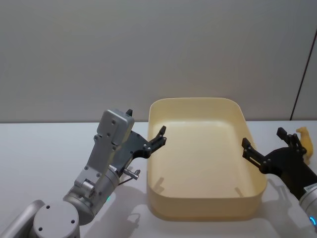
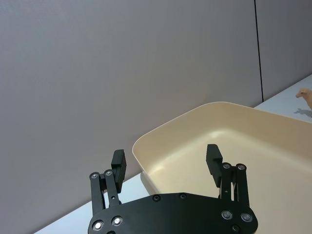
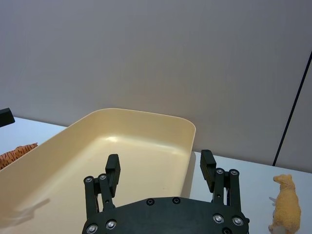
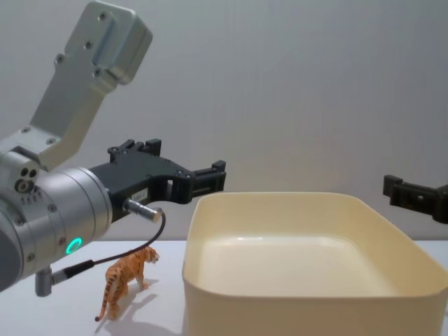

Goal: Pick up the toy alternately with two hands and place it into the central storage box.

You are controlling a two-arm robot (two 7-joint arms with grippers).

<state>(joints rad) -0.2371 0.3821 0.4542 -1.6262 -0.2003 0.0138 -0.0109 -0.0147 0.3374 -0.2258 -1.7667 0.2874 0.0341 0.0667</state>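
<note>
The cream storage box [image 1: 198,102] stands in the middle of the white table, and its inside is bare. My left gripper [image 1: 145,123] hovers open at the box's left rim [image 4: 203,203], with nothing between its fingers [image 2: 118,158]. A striped orange tiger toy [image 4: 126,278] stands on the table left of the box, below my left arm. My right gripper [image 1: 263,139] hangs open and empty at the box's right side [image 3: 187,146]. A yellow-tan animal toy [image 1: 305,139] stands on the table just right of that gripper [image 3: 160,161].
A grey wall runs close behind the table, with a dark vertical seam [image 1: 303,74] at the right. A thin cable [image 4: 133,252] loops from my left wrist over the tiger. Bare white tabletop [image 1: 44,144] lies left of the box.
</note>
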